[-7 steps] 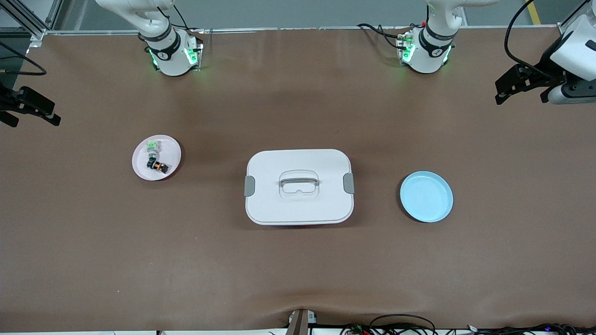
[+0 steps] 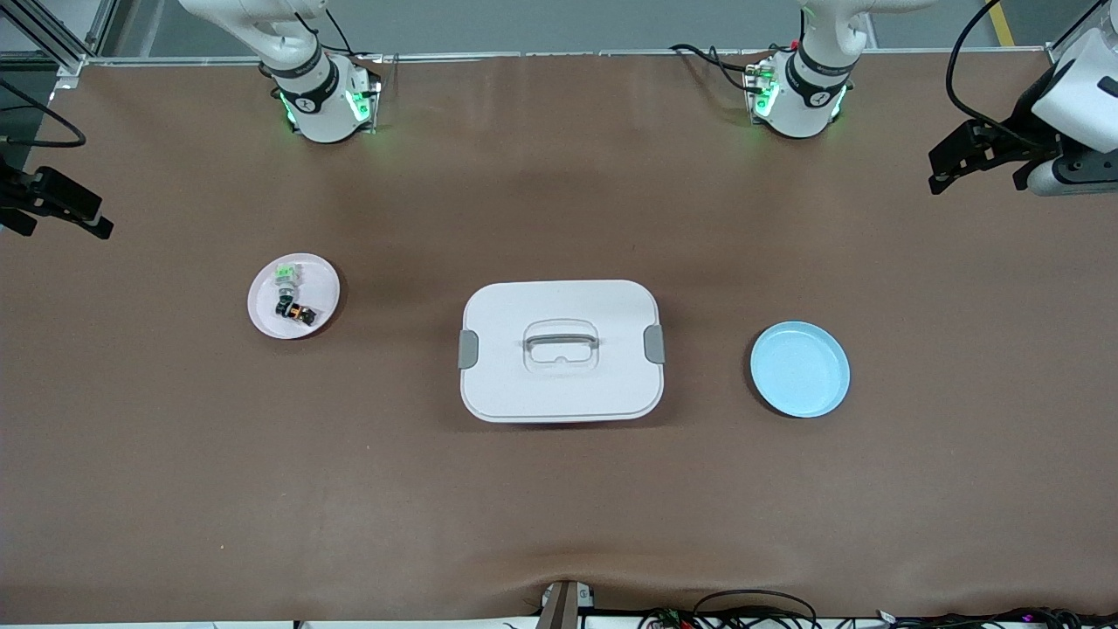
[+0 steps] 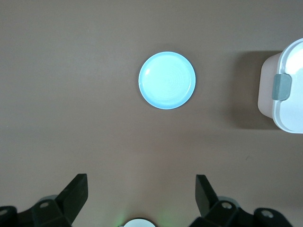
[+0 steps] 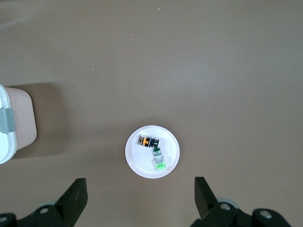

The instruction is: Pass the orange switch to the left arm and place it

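Nothing has moved since half a second back: both grippers have stayed in place; plates, parts and box sit where they were.

Landmark: the large white rounded-rectangular plastic box (image 2: pixel 560 349) with grey side latches and a recessed lid handle, mid-table on the brown table mat (image 2: pixel 559 507).

The orange switch (image 2: pixel 298 313), a tiny black part with an orange/copper end, lies on the small white round plate (image 2: pixel 262 306), which sits well apart from the box toward the right arm's end of the table and slightly farther from the front camera than the box. A small green-and-white component (image 2: pixel 286 276) shares that plate, just beside the switch; contact between them cannot be told.

The light blue round plate (image 2: pixel 799 369) sits near the box toward the left arm's end, slightly nearer the front camera than the box centre, with nothing on it.

The right gripper hangs high over the table edge well out from the box at the right arm's end, fingers spread wide, holding nothing; its wrist view looks down on the white plate and a box corner.

The left gripper (image 2: pixel 987 162) hangs high over the table at the left arm's end, well apart from the box, fingers (image 3: pixel 75 194) spread wide, holding nothing; its wrist view shows the blue plate and one grey latch (image 3: pixel 283 87).
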You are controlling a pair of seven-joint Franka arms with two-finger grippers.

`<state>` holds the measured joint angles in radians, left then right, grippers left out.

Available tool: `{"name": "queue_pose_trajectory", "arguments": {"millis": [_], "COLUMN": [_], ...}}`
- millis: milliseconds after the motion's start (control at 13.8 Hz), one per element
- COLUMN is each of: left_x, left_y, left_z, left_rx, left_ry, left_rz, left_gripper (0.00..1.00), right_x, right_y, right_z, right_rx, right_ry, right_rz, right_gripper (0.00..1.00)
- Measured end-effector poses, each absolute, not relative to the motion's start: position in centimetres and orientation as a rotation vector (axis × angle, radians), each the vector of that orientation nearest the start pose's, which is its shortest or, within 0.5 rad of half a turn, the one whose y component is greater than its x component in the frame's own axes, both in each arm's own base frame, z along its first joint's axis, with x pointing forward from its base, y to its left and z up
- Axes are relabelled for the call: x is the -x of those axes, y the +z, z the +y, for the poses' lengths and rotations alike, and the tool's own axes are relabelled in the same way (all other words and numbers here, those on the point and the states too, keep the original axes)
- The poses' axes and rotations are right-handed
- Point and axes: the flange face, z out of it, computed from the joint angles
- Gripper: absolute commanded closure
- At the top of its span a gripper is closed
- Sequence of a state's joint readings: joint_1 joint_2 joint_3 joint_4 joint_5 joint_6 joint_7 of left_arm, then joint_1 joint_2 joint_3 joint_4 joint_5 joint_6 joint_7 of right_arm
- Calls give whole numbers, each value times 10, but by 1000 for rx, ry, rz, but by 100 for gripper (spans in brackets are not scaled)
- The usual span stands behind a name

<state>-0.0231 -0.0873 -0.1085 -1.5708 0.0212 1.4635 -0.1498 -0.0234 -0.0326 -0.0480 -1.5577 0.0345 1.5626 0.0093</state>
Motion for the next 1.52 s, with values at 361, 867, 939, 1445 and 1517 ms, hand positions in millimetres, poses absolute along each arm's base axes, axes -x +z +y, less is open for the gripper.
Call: {"name": "queue_pose_trajectory", "arguments": {"millis": [361,867,939,1445,1517], "left_x": [-512,-511,-511,-512,-512], "left_y": [662,660,660,658,658], "left_z": [-68,-69,-70,-70,-70], "left_rx": [3108,3107,3107,3107,3107], "left_ry": [24,42,42,45,46], "left_rz": [-33,-28,-27,-26,-27], "left_gripper": [0,0,0,0,0], "right_x": [-543,-565,-568,-555,-546], "right_y": [645,608,602,497,476], "right_z": [-46,-60,-68,-86,-83], "right_rx": [3108,3047,3016,2986,2983], "right_ry": [-55,8,10,35,47], "right_rz": [40,48,61,222,264], "right_gripper": [0,0,0,0,0]}}
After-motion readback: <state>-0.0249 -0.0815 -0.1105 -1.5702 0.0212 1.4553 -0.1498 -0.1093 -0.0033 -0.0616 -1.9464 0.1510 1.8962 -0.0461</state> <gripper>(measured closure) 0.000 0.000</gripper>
